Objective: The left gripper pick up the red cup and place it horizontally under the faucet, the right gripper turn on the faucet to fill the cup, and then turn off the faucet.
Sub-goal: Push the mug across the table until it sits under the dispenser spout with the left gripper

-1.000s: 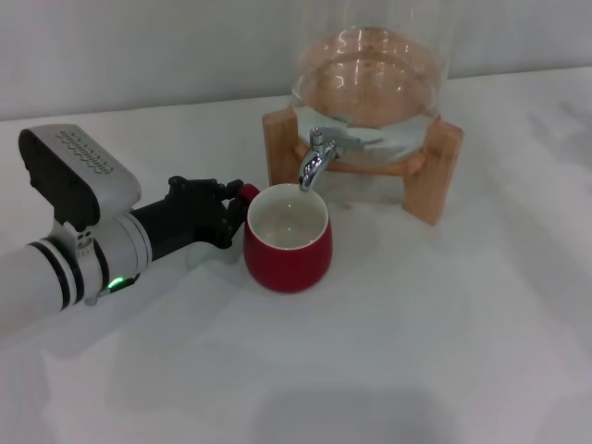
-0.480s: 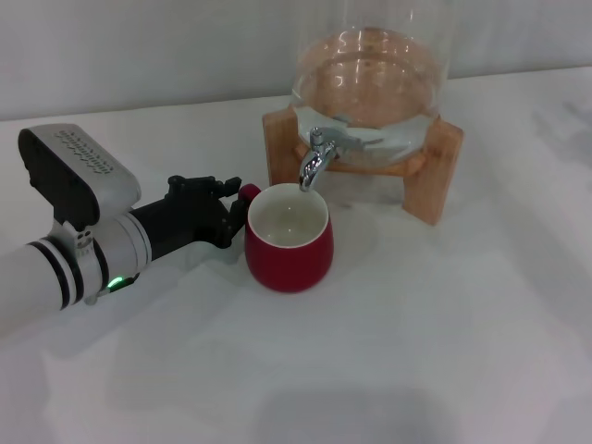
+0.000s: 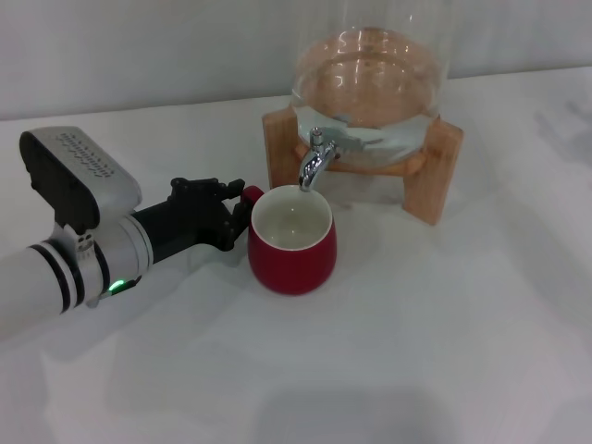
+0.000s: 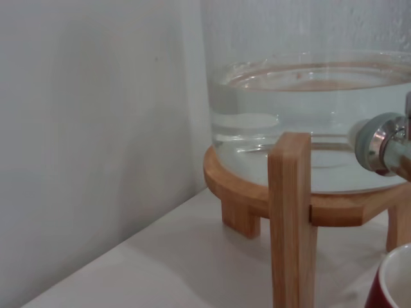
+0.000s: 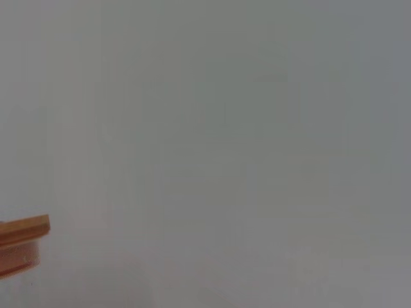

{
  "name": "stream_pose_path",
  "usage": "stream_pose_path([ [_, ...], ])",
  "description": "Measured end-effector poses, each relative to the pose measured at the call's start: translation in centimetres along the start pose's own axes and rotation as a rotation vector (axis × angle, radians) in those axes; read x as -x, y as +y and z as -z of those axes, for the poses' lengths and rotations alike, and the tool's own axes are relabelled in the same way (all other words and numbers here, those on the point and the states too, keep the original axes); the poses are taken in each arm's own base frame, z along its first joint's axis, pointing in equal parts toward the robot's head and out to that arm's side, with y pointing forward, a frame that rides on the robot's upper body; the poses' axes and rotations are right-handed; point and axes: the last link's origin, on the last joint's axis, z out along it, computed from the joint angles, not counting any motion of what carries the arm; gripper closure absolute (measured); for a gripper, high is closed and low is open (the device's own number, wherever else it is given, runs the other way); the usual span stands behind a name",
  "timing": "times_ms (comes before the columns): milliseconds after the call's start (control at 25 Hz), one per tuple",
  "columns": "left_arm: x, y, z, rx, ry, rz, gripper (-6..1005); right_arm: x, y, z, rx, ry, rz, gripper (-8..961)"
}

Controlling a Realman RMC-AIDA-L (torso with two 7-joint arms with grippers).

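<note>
The red cup (image 3: 291, 259) stands upright on the white table, its white inside empty. Its rim is just below the spout of the chrome faucet (image 3: 314, 159). My left gripper (image 3: 236, 208) reaches in from the left with its black fingers opening around the cup's small red handle. In the left wrist view, the faucet (image 4: 382, 144) shows at the edge and a bit of the cup's rim (image 4: 392, 285) shows in the corner. The right gripper is out of view.
The glass dispenser (image 3: 370, 74) holds water and sits in a wooden stand (image 3: 435, 176) at the back of the table (image 3: 416, 351). A grey wall rises behind it. The right wrist view shows only grey wall and a wooden piece (image 5: 22, 237).
The left gripper has opened slightly, and the cup sits in about the same place under the spout.
</note>
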Motion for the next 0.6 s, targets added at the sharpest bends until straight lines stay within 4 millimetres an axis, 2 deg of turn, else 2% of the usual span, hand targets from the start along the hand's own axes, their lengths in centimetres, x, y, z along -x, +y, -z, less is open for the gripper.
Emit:
stream_pose_path([
  [600,0.97,0.25,0.54,-0.008,-0.008,0.025,707,0.01,0.02,-0.02,0.001,-0.001,0.000,320],
])
